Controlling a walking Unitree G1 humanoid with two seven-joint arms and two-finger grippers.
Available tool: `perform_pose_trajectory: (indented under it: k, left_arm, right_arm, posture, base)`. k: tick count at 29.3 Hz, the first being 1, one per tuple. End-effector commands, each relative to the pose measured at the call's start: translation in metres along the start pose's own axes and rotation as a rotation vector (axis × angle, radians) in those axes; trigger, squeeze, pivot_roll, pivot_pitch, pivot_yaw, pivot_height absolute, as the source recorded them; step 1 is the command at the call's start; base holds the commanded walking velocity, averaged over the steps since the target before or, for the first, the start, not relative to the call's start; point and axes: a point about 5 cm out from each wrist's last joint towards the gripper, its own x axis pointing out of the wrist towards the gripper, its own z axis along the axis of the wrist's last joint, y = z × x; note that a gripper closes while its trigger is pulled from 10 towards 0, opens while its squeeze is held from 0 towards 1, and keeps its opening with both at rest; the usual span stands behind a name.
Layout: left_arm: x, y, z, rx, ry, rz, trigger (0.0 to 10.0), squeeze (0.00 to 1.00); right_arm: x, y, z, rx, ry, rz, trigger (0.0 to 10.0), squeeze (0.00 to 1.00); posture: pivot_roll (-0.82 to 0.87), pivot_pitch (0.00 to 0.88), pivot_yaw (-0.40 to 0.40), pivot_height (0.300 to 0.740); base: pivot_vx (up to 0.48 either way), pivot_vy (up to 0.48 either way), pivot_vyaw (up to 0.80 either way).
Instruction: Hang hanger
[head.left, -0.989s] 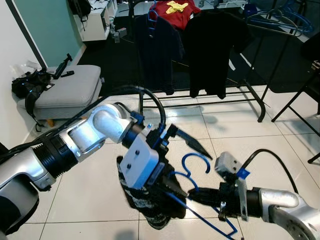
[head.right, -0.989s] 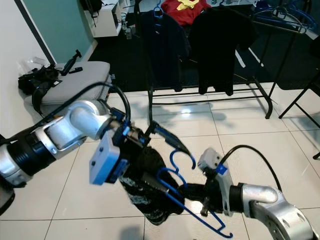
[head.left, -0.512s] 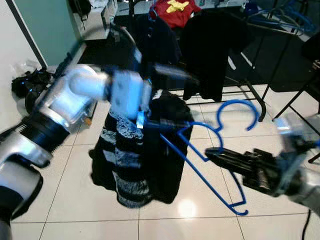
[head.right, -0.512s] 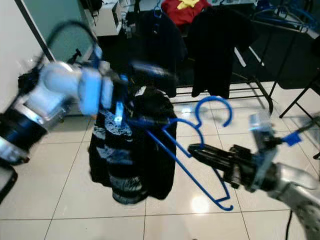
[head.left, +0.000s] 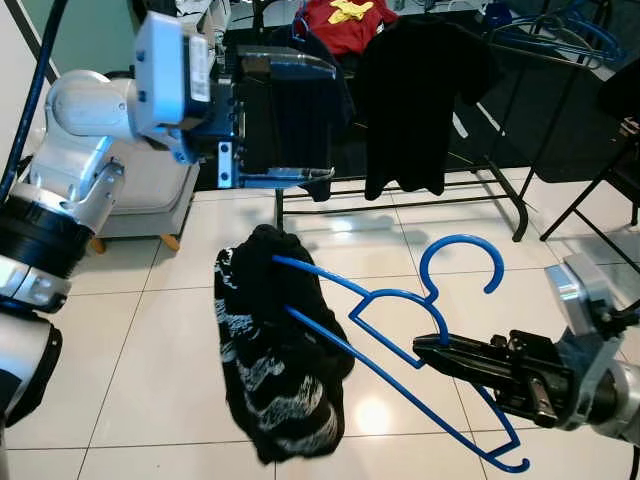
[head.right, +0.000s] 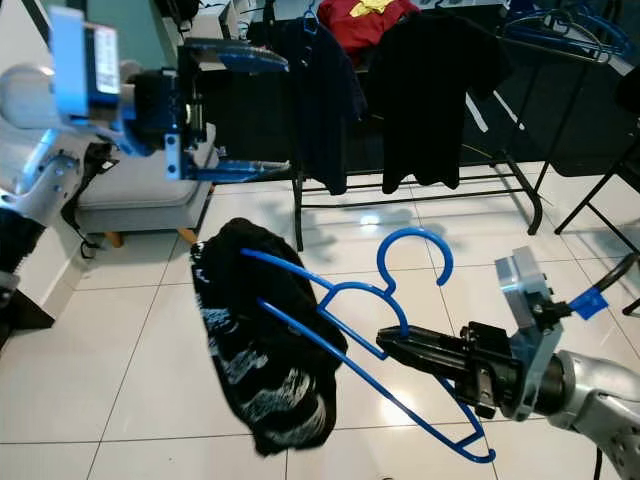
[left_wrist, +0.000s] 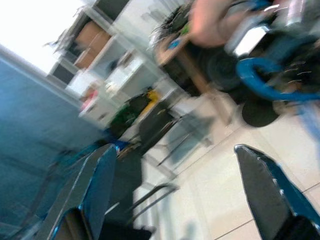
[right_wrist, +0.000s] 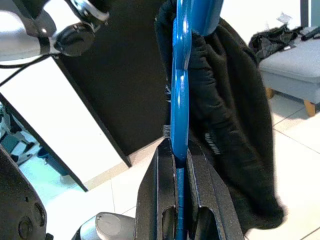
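Note:
A blue hanger (head.left: 404, 294) is held out low over the tiled floor, its hook pointing up. My right gripper (head.left: 425, 348) is shut on the bar just below its hook, and the right wrist view shows the pads (right_wrist: 162, 170) clamped on the blue bar. A black patterned garment (head.left: 270, 370) droops from the hanger's far end. My left gripper (head.left: 330, 120) is raised high on the left, open, holding nothing, well above the garment. The clothes rack (head.left: 455, 205) stands behind, with a black shirt (head.left: 415, 90) and other clothes hanging on it.
A grey cushioned stool (head.right: 135, 205) stands at the left by the wall. A black folding chair (head.left: 600, 190) is at the right. More blue hangers (head.left: 560, 40) hang on the rack's right end. Open tiled floor lies between me and the rack.
My left gripper let go of the garment and rose up to the left. The garment now hangs from the hanger alone. The right gripper lifted the hanger a little higher.

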Motion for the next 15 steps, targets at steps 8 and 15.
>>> perform_pose_trajectory:
  k: [8, 15]
  left_arm:
    - [-0.013, 0.001, -0.003, -0.018, 0.055, -0.027, 10.0, 0.00]
    - [-0.054, 0.041, 0.019, 0.008, 0.089, 0.142, 10.0, 0.00]
  right_arm:
    - [0.001, 0.008, 0.014, -0.043, -0.074, 0.046, 10.0, 0.00]
    - [-0.013, 0.017, 0.021, -0.048, -0.131, 0.035, 10.0, 0.00]
  posture:
    - [-0.05, 0.125, 0.088, 0.740]
    - [-0.06, 0.131, 0.095, 0.740]
  base:
    - [0.000, 0.000, 0.00]
    - [0.000, 0.000, 0.00]
